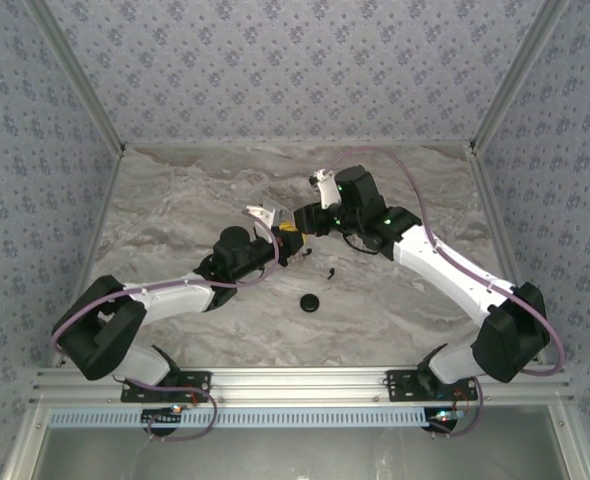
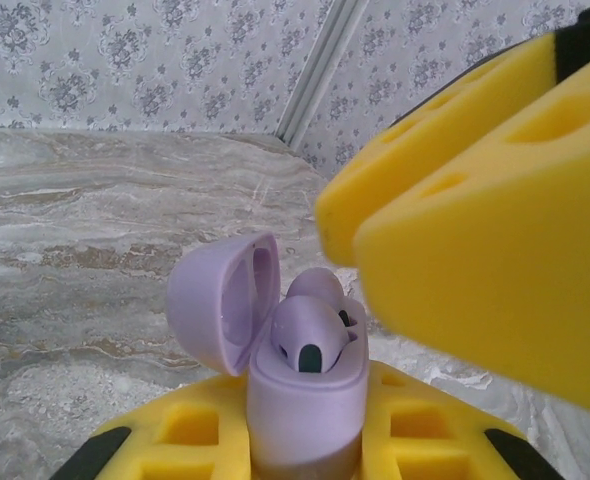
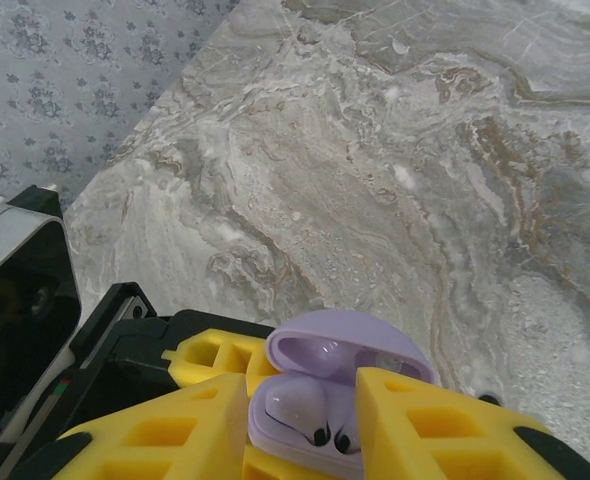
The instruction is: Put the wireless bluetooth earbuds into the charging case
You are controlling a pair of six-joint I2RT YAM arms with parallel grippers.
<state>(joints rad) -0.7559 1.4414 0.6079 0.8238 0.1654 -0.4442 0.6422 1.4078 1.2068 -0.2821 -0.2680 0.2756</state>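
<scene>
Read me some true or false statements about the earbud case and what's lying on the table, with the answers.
1. The lavender charging case has its lid open. True.
2. The case lies on the table. False: it is clamped in the left gripper.
3. A black earbud lies on the table. True.
4. The case is empty. False: lavender earbuds sit in it.
5. The black disc sits inside the case. False: it lies on the table.

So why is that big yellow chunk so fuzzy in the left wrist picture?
Left wrist view: the yellow fingers of the right tool sit very near the lens and blur, while the lavender charging case looks fairly sharp. Right wrist view: soft even light, marble table crisp. Top view: no harsh glare.
</scene>
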